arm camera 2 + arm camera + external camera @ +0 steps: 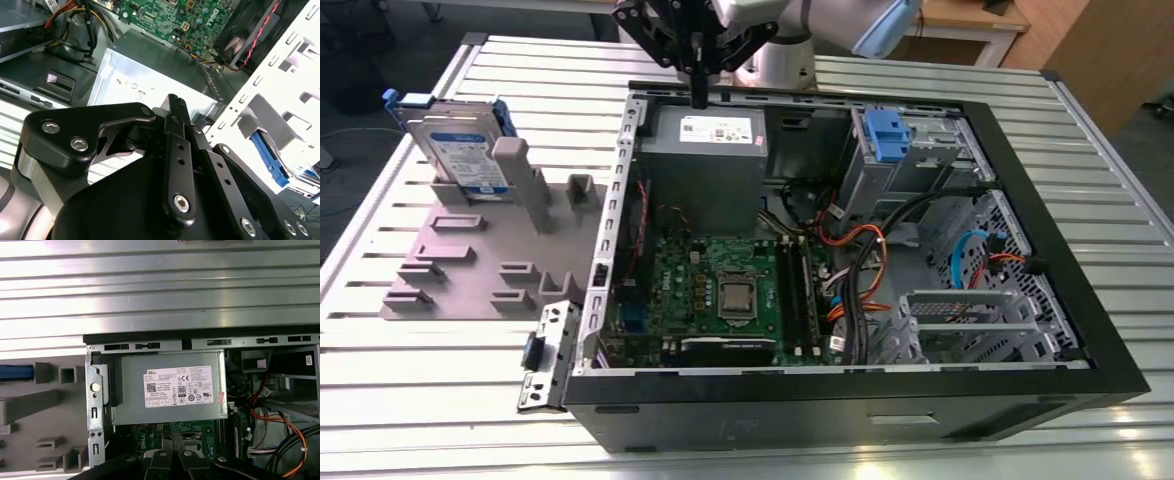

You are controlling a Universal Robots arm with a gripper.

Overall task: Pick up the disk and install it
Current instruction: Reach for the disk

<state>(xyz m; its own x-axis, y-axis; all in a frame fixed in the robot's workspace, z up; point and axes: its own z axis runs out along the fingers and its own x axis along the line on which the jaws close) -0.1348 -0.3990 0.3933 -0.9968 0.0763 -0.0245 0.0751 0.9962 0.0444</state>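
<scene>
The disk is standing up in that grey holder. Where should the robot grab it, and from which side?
Probably by its top edge, coming straight down from above. The disk stands upright on its edge in the grey holder, whose posts crowd its lower part, so the top is free. Pinching across the two flat faces suits its thin shape.

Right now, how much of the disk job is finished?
Nothing looks done yet. The disk stands upright in the grey holder, outside the computer case. The gripper holds nothing, its fingers shut, above the power-supply box. Picking up and installing are both left.
</scene>
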